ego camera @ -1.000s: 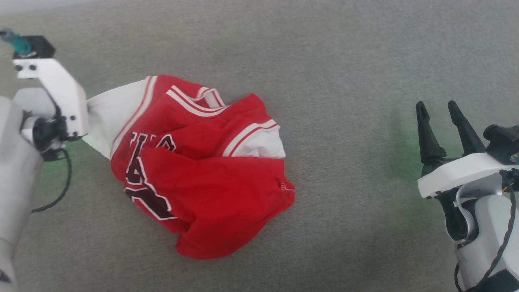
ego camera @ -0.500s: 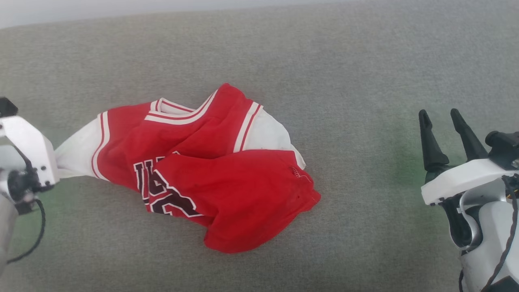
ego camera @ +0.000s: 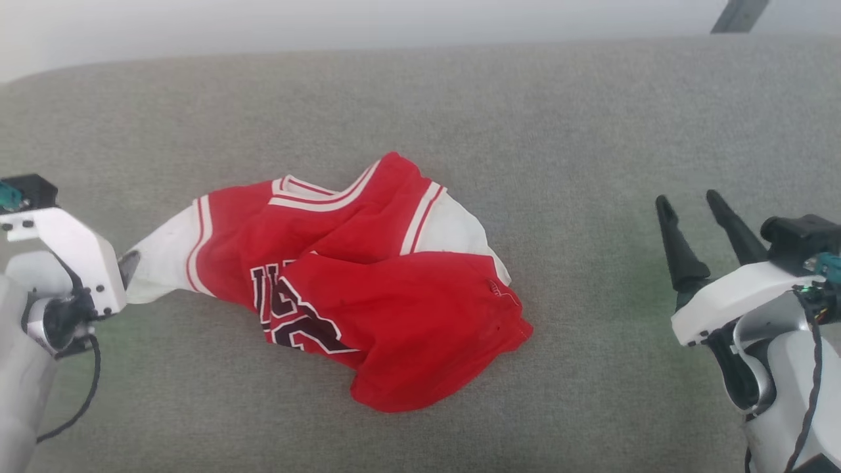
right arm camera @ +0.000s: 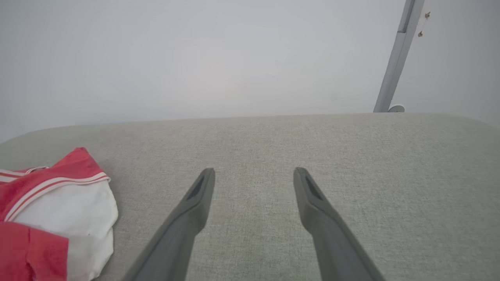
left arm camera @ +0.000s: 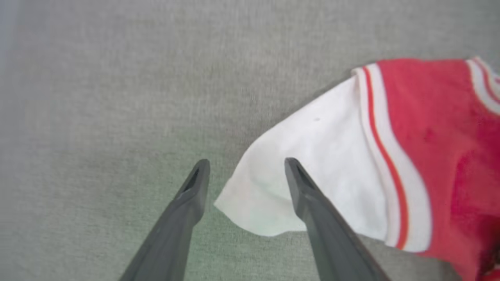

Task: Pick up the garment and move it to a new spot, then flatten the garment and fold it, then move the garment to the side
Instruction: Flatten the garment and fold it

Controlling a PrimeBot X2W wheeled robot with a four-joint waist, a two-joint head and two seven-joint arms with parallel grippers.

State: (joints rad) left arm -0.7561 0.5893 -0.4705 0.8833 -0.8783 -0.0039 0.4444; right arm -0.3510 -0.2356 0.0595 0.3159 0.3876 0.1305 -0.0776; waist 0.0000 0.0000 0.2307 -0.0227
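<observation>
- Found left gripper point(left arm camera: 247, 163) sprung open since the earlier frame. Clamped on the white sleeve point(left arm camera: 320, 164) about a second back, now holding nothing.
- Noted sleeve tip lying loose on the grey surface point(left arm camera: 117, 78) between the two spread fingers. Saw one finger point(left arm camera: 310, 203) crossing over the sleeve's edge; cannot tell whether touching.
- Noted head camera tilted up over the same interval, bringing in more pale wall point(ego camera: 328, 20) and a grey post point(ego camera: 739, 14) at the top edge. Treated the shift of the scene as camera motion, not as travel of the garment.
- Located garment point(ego camera: 368, 309) in a crumpled heap on the surface, left of centre in the head view, well short of the far edge.
- Recorded red body bunched and lapped over itself, dark print point(ego camera: 295, 315) partly covered by a red flap, striped neck trim point(ego camera: 322, 197) on the far side.
- Recorded first sleeve drawn out toward the left gripper, second sleeve point(ego camera: 453, 230) lying on the heap's right side.
- Judged garment neither flattened nor folded.
- Found right gripper point(ego camera: 688, 198) wide open and empty, over bare surface well to the right of the garment, fingers pointing away from the robot.
- Confirmed in right wrist view: fingers spread with grey fabric between them, garment at lower left, clear of the fingertips.
</observation>
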